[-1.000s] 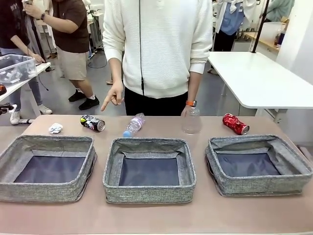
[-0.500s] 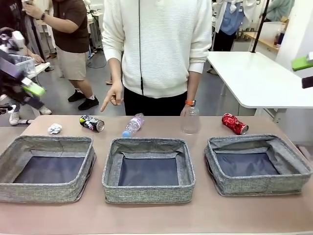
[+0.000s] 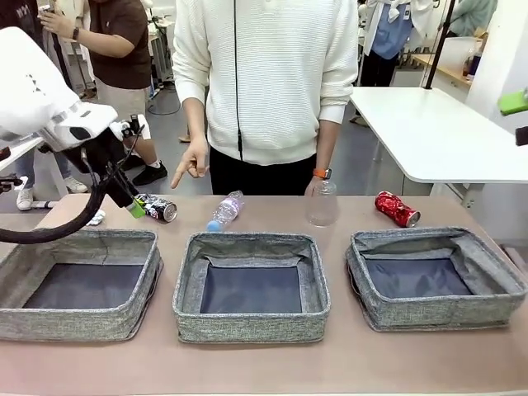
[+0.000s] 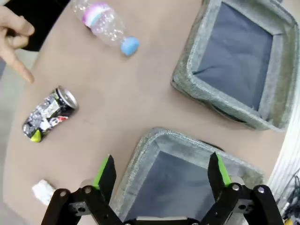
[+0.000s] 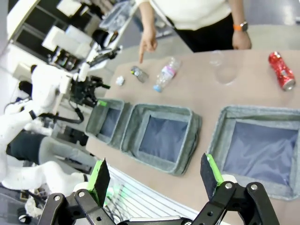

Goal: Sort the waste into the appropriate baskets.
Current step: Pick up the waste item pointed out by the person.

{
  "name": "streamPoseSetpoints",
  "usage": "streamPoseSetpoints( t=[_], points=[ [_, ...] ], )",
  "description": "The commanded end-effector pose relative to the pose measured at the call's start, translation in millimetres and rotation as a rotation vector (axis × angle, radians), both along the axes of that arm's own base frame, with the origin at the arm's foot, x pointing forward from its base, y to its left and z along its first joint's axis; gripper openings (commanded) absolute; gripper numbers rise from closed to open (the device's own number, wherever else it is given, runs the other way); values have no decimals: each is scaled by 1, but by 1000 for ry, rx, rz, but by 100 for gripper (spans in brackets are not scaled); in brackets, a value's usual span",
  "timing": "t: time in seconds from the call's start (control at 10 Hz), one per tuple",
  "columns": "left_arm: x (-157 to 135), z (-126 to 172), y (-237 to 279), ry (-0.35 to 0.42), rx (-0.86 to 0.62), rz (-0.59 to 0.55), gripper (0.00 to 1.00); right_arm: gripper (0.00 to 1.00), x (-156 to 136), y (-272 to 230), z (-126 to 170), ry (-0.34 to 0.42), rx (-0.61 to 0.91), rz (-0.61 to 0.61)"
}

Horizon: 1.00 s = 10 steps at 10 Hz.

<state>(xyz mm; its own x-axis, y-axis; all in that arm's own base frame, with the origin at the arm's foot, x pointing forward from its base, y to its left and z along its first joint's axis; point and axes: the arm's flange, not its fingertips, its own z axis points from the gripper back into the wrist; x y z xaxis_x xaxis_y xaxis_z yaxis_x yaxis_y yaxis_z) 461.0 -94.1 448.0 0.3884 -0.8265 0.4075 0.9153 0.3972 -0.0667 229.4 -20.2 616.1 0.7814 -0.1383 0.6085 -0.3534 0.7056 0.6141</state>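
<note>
While the person's hand (image 4: 14, 40) points at the crushed silver can (image 4: 49, 115), the left gripper (image 4: 160, 161) hovers with jaws wide apart above the rim of a basket (image 4: 187, 146), probably lining up on that can, which lies ahead beyond one finger; the right gripper (image 5: 155, 168) hangs high, spread, empty.

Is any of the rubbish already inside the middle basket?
No, the middle basket has a bare dark lining, and the plastic bottle lies on the table just beyond it.
</note>
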Motion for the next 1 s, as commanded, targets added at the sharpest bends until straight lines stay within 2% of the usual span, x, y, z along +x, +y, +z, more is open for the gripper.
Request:
streamPoseSetpoints(
  t=[0.0, 0.2, 0.3, 0.4, 0.6, 0.8, 0.9],
  points=[
    [-12, 19, 3, 146, -87, 61, 100, 100, 1, 0, 0, -23, 7, 21],
    [-12, 19, 3, 146, -87, 61, 100, 100, 1, 0, 0, -23, 7, 21],
    [-9, 7, 3, 99, -42, 31, 100, 100, 1, 0, 0, -23, 7, 21],
    [24, 8, 2, 97, 28, -47, 100, 100, 1, 0, 0, -23, 7, 21],
    [99, -6, 3, 41, 92, -293, 100, 100, 1, 0, 0, -23, 7, 21],
    [135, -28, 10, -44, 217, -350, 100, 100, 1, 0, 0, -23, 7, 21],
    [150, -38, 14, -94, 217, -398, 100, 100, 1, 0, 0, -23, 7, 21]
  ],
)
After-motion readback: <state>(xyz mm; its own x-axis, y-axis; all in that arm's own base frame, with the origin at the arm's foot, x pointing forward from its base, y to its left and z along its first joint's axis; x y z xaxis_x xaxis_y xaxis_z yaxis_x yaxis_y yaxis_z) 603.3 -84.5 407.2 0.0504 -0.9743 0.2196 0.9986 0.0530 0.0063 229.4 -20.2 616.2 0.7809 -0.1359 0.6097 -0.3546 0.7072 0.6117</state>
